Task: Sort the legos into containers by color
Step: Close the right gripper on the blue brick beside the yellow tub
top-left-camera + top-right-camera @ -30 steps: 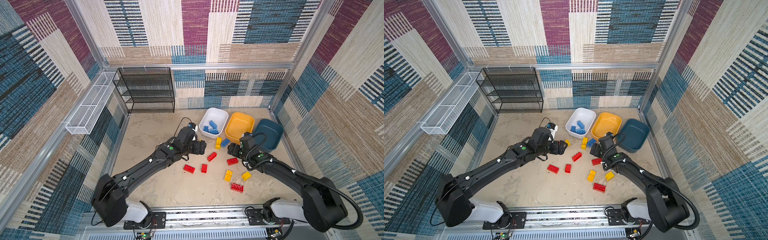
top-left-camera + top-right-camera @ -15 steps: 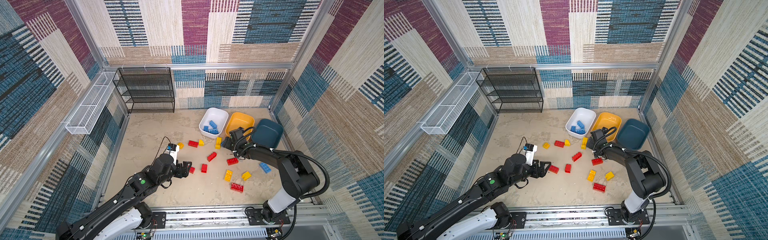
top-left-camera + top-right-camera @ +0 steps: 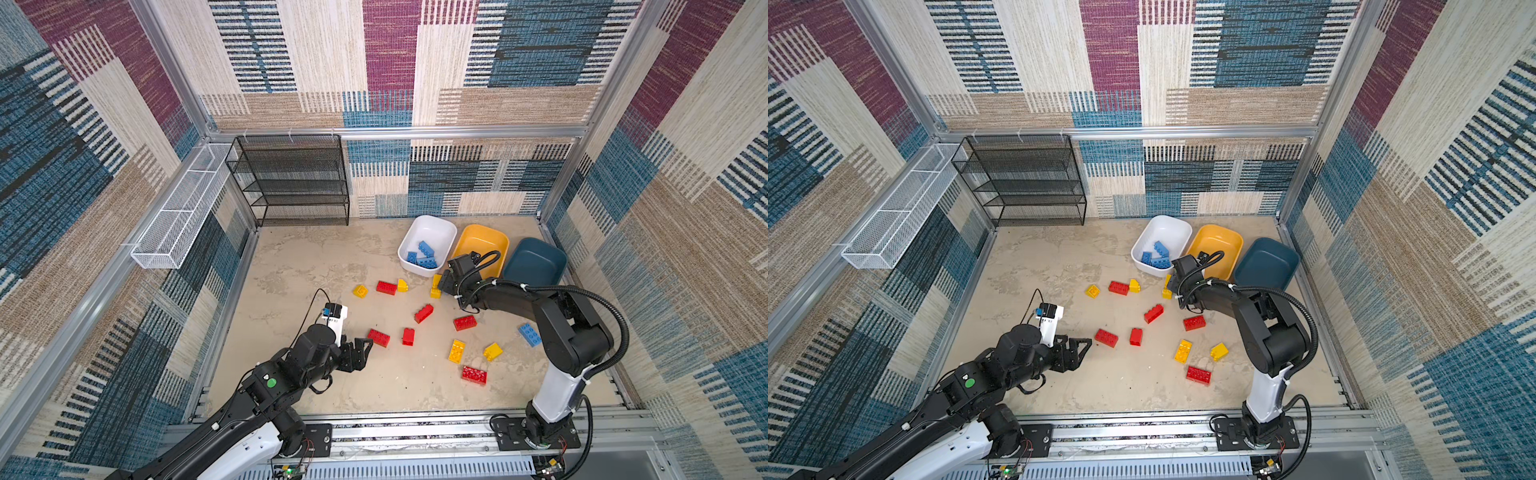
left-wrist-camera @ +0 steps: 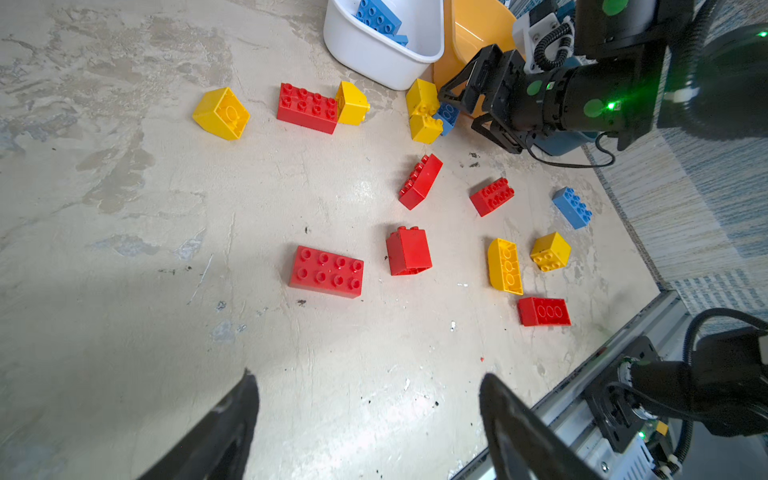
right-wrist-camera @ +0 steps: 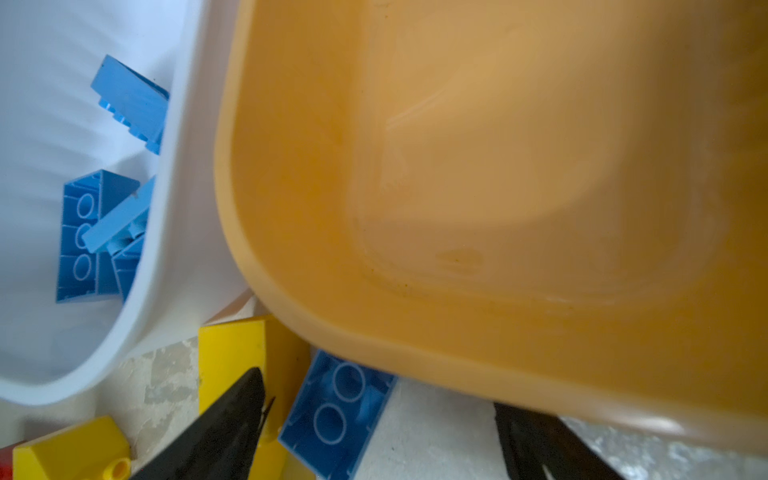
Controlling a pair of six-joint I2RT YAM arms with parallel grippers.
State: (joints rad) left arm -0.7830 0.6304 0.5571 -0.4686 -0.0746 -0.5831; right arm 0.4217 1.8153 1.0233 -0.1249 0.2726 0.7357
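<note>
My left gripper point(image 3: 368, 347) point(image 4: 366, 376) hovers open and empty over the floor, just short of a red lego point(image 3: 378, 337) point(image 4: 326, 272). My right gripper point(image 3: 442, 284) point(image 5: 376, 392) is open at the front edge of the yellow-orange container point(image 3: 494, 241) point(image 5: 457, 166). A blue lego point(image 5: 336, 411) point(image 4: 448, 116) lies between its jaws, untouched, next to a yellow lego point(image 5: 230, 357). The white container point(image 3: 440, 226) holds several blue legos point(image 3: 424, 253). The teal container point(image 3: 536, 257) is empty. Red and yellow legos lie scattered on the floor, and a blue one point(image 3: 529, 335) sits to the right.
A black wire-mesh rack point(image 3: 297, 183) stands at the back left. A long white wire basket point(image 3: 183, 208) hangs on the left wall. A metal rail point(image 3: 415, 428) runs along the front edge, carrying both arm bases.
My left arm has pulled back from beside the white container to the front left. My right gripper has moved up to the yellow-orange container's front edge, uncovering the blue lego on the right.
</note>
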